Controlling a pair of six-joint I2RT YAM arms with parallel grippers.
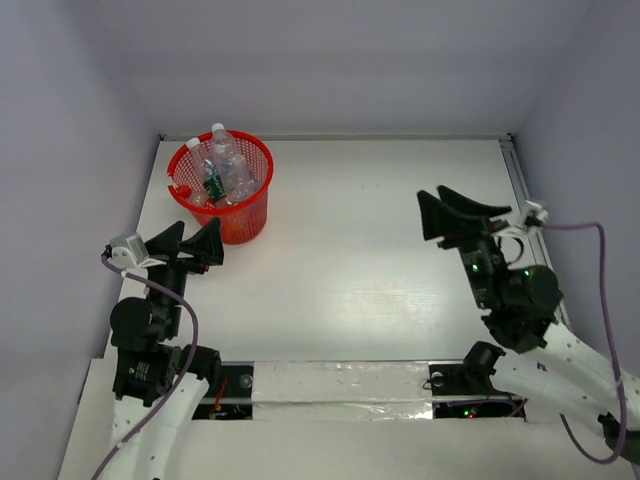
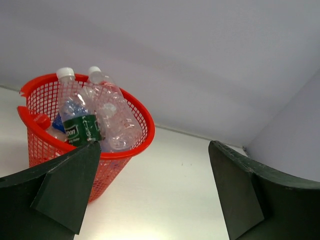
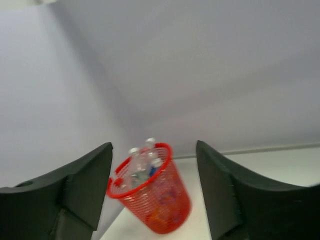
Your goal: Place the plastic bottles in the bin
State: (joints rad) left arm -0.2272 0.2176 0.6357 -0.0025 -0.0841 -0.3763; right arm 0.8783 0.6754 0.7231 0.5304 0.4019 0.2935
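Note:
The red mesh bin (image 1: 240,222) stands at the far left of the table and holds several clear plastic bottles (image 1: 228,165), some sticking out above the rim. One has a green label (image 2: 82,129), one a red cap (image 2: 42,120). The bin also shows in the left wrist view (image 2: 137,145) and, blurred, in the right wrist view (image 3: 165,200). My left gripper (image 1: 190,244) is open and empty, just in front of the bin. My right gripper (image 1: 455,213) is open and empty at the right of the table, far from the bin. No bottle lies on the table.
White walls close the table at the back and both sides. A metal rail (image 1: 518,170) runs along the right edge. A taped strip (image 1: 340,392) lies between the arm bases at the near edge.

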